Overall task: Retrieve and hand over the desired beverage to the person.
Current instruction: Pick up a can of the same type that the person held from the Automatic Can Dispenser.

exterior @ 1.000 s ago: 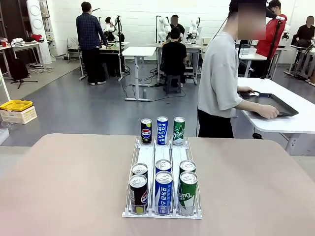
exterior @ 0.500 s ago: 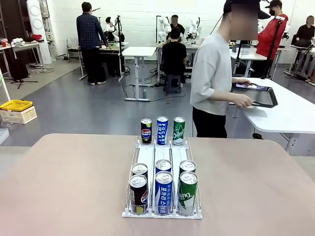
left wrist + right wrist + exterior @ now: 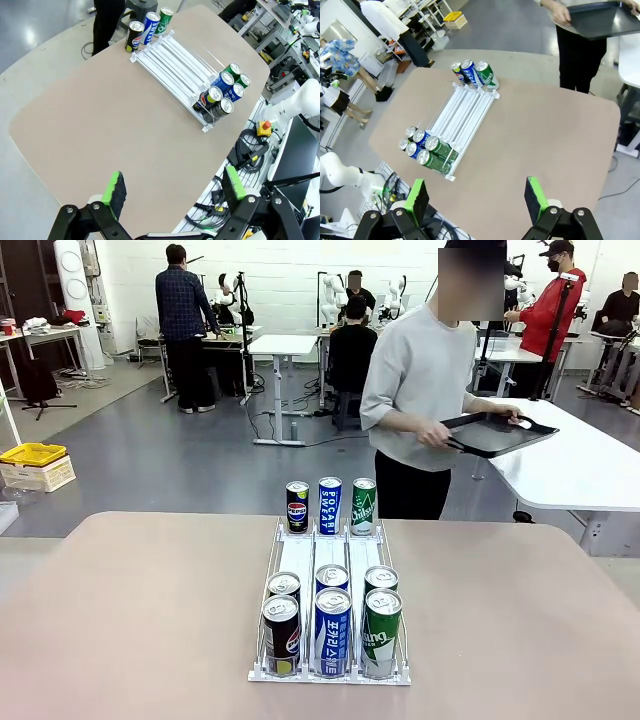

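Observation:
A white three-lane can rack [image 3: 330, 558] sits mid-table with black, blue and green cans [image 3: 331, 628] in rows at its near end and three more cans [image 3: 329, 505] at its far end. The person [image 3: 418, 380] in a grey sweatshirt stands beyond the far edge, holding a dark tray [image 3: 497, 433] in both hands. In the left wrist view my left gripper [image 3: 175, 191] hangs open high above the table, the rack [image 3: 175, 62] far ahead. My right gripper [image 3: 477, 198] is also open and high, with the rack [image 3: 462, 117] below it and the person's tray [image 3: 600, 17] at the top.
A white table [image 3: 590, 465] stands to the person's left. Other people and tables fill the room behind. The brown tabletop [image 3: 130, 620] is bare on both sides of the rack.
The person has lifted the tray off the white table and turned toward my table. The cans and rack have not moved.

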Controlling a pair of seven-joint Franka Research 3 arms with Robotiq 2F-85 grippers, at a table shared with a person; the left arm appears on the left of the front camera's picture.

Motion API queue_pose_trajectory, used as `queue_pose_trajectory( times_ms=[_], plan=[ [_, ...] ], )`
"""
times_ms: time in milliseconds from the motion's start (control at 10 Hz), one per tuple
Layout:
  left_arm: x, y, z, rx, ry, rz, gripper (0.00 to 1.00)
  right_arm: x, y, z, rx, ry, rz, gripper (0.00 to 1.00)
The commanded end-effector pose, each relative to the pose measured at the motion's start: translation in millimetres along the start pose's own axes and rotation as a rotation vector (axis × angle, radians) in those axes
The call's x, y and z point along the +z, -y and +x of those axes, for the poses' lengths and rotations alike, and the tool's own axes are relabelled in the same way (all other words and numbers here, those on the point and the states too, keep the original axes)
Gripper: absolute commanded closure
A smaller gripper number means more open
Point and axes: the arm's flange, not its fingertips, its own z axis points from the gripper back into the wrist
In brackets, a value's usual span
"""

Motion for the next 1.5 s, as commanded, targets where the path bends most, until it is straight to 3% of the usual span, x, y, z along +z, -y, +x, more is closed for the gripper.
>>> queue_pose_trajectory(
  times_ms=[0, 1400],
  plan=[
    [1.2, -1.0, -1.5, -0.006, 0.009, -0.012, 0.00, -0.7, 0.3, 3.7, 0.007, 0.004, 0.026, 0.00],
    [1.2, -1.0, -1.5, -0.006, 0.009, -0.012, 0.00, -0.7, 0.3, 3.7, 0.007, 0.004, 0.026, 0.00]
  ],
)
